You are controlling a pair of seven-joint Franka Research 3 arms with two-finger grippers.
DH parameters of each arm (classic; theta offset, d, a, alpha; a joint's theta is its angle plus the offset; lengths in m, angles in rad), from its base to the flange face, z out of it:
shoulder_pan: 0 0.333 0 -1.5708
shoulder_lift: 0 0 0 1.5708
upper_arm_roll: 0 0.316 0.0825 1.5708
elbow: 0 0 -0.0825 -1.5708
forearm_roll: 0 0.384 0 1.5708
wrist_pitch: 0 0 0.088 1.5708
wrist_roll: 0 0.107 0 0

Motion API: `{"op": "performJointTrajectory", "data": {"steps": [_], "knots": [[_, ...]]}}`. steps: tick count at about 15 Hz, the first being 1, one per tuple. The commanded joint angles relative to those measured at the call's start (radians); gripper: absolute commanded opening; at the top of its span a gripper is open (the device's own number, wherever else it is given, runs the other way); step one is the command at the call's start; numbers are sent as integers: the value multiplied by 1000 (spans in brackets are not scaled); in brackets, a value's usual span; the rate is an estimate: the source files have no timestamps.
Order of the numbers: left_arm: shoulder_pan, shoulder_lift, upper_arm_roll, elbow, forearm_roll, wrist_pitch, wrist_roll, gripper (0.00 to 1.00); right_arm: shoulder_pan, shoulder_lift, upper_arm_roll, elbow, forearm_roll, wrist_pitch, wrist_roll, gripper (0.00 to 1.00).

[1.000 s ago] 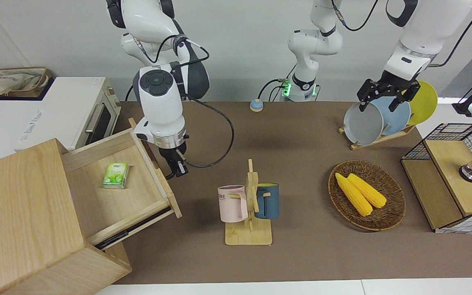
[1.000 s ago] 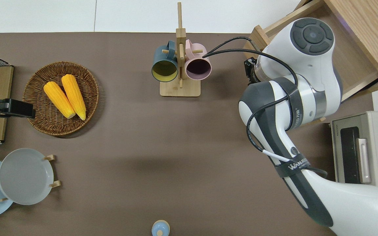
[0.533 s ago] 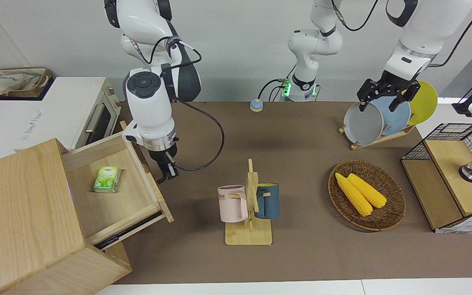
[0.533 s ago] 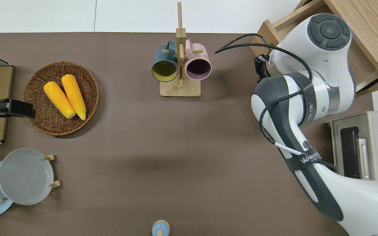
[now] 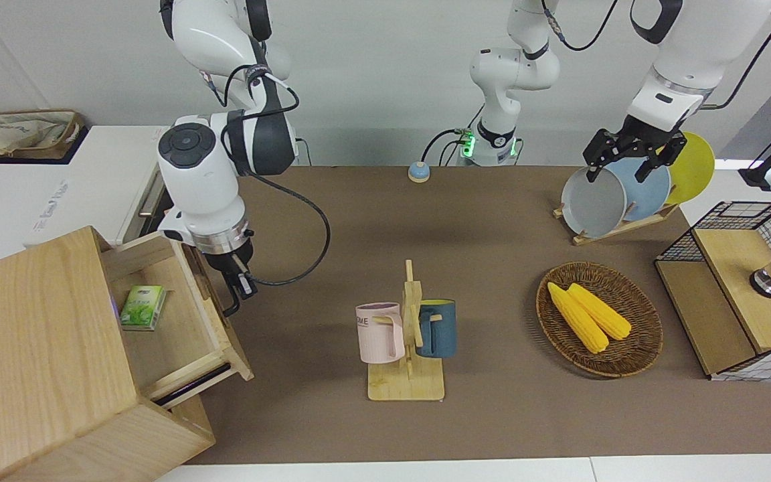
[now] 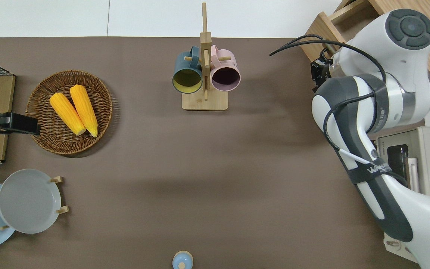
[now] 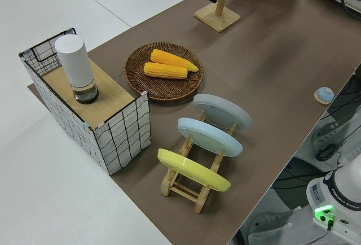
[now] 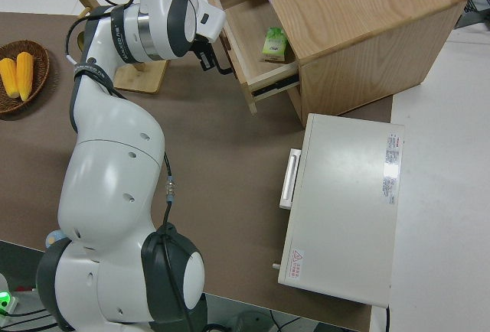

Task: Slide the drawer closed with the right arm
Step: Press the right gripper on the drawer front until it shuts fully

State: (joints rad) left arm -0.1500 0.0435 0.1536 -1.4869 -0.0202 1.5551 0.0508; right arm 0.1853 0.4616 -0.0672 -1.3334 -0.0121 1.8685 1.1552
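The pale-wood drawer (image 5: 188, 335) stands partly open from the big wooden box (image 5: 31, 348) at the right arm's end of the table. A small green carton (image 5: 143, 306) lies in it. My right gripper (image 5: 237, 289) presses against the outer face of the drawer's front panel (image 5: 221, 320), at the end nearer to the robots. In the overhead view the right gripper (image 6: 317, 73) sits against the drawer's front edge (image 6: 319, 26). The right side view shows the right gripper (image 8: 209, 55) beside the drawer (image 8: 245, 34). The handle is mostly hidden. The left arm is parked, its gripper (image 5: 620, 171) open.
A mug rack (image 5: 407, 375) with a pink and a blue mug stands mid-table. A wicker basket (image 5: 633, 355) holds two corn cobs. A white oven (image 5: 91, 187) stands beside the box, nearer to the robots. A plate rack (image 5: 616, 224) and a mesh box (image 5: 733, 288) occupy the left arm's end.
The drawer has slid steadily into the box, carrying the green carton with it. My right gripper has moved with the front panel toward the right arm's end of the table.
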Motion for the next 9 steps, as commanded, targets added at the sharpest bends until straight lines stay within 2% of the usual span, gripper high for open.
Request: {"op": "performJointTrajectory", "data": {"steps": [1, 5, 9], "knots": [[-17, 13, 17, 20, 12, 0, 8, 995, -44, 9, 6, 25, 3, 24, -60, 0], [-17, 13, 17, 20, 12, 0, 8, 998, -81, 8, 6, 33, 4, 24, -135, 0], [-17, 13, 17, 20, 12, 0, 8, 998, -116, 8, 9, 34, 12, 24, -156, 0]]}}
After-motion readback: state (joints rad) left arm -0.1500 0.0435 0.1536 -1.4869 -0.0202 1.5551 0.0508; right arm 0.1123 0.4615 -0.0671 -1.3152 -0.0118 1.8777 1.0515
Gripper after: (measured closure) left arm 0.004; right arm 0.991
